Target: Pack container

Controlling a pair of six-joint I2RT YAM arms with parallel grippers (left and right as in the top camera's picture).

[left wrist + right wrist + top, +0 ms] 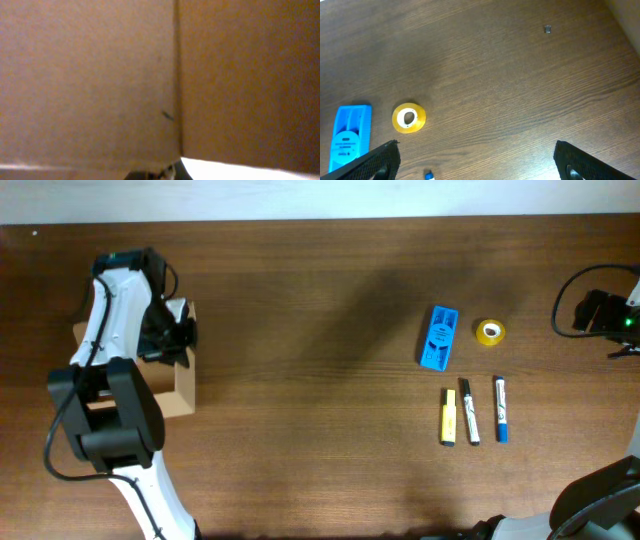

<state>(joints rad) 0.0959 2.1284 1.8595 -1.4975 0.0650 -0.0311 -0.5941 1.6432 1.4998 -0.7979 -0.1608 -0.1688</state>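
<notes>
The brown cardboard container (184,388) stands at the table's left side, mostly covered by my left arm. My left gripper (178,336) is down at the container's top right edge. The left wrist view shows only cardboard walls (100,80) very close, with the jaws almost out of frame, so their state is unclear. My right gripper (477,162) is wide open and empty above bare table at the far right (603,311). A small flat blue box (439,337), a yellow tape roll (489,332) and three markers (470,412) lie right of centre.
The right wrist view shows the tape roll (409,118), the blue box (350,137) and a blue marker tip (428,175) at lower left. A tiny dark speck (547,29) lies on the wood. A black cable (565,295) loops at the far right.
</notes>
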